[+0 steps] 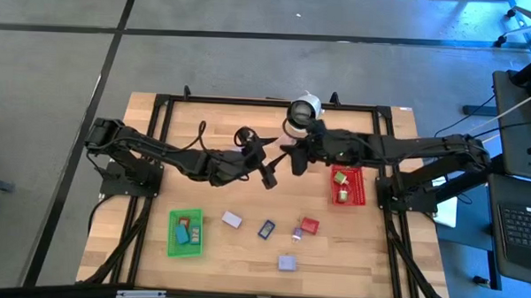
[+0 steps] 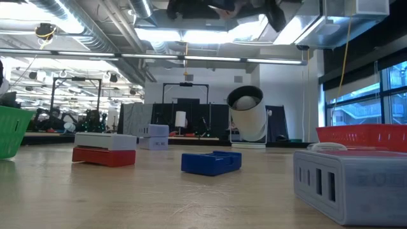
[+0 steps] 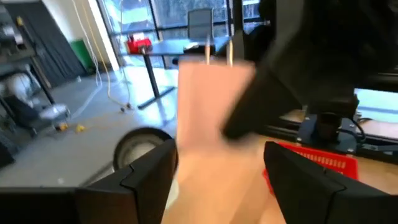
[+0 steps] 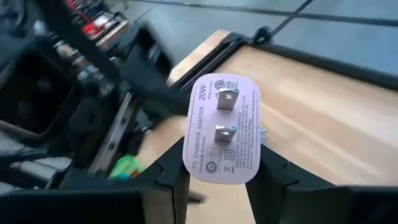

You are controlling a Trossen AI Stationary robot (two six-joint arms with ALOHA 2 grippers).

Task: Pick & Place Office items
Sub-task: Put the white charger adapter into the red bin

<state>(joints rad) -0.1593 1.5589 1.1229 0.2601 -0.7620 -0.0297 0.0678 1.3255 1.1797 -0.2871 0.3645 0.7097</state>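
**Supervisor:** Report end effector states, left to right.

**Operator:** I see the left end effector (image 1: 269, 174) above mid-bench, its fingers (image 3: 149, 177) spread apart. It faces the lavender charger (image 4: 222, 127), which does not look clamped on that side. The right end effector (image 1: 296, 159) sits just beside it and is pinching the charger's narrow sides near one end. The prong face is turned toward the right wrist.

**Supervisor:** Which relation governs the next move?

**Operator:** The charger's long axis projects forward from the right fingers, above the bench (image 1: 248, 140). I judge the right arm nearer the drop. The red bin (image 1: 359, 198) lies just beside it, toward its base. The green bin (image 1: 173, 237) is well apart, left. Other office items (image 1: 267, 230) rest between the bins.
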